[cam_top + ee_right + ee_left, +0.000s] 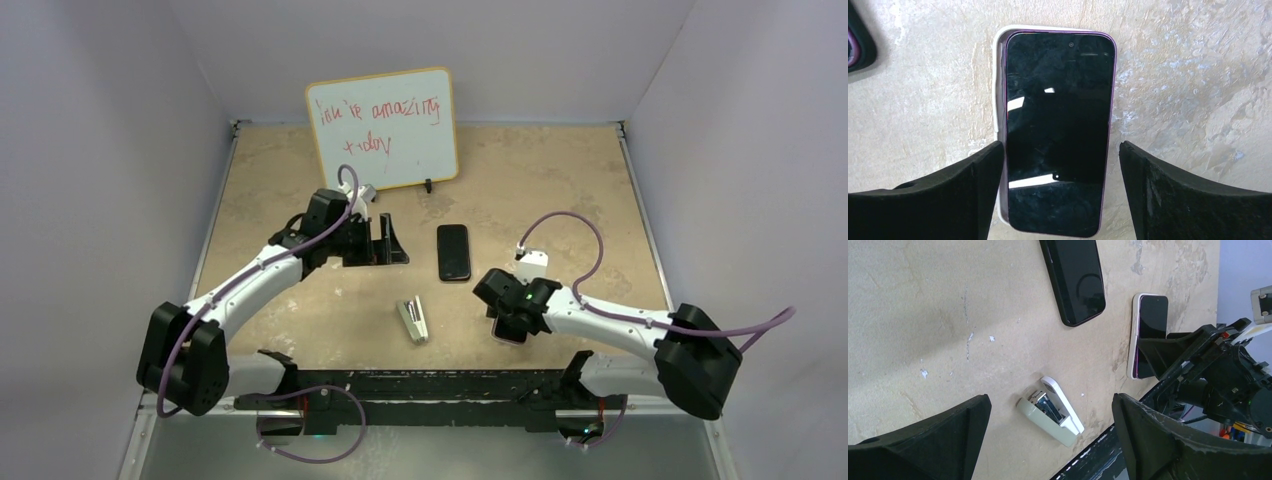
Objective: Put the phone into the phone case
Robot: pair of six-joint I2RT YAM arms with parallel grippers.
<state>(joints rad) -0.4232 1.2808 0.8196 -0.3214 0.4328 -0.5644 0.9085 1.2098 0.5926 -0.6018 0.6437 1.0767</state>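
Phone [1058, 135] lay screen-up on phone case [998, 85], whitish rim showing along one side, at near part of table [300, 310], just R of stapler [412, 320]. R gripper [1060, 145] straddled it, fingers spread wide. L gripper [1050, 397] also agape, holding nothing, nr whiteboard [382, 130].

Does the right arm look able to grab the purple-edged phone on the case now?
Likely yes: the right gripper hangs over the phone, fingers open on either side, only the phone case rim between.
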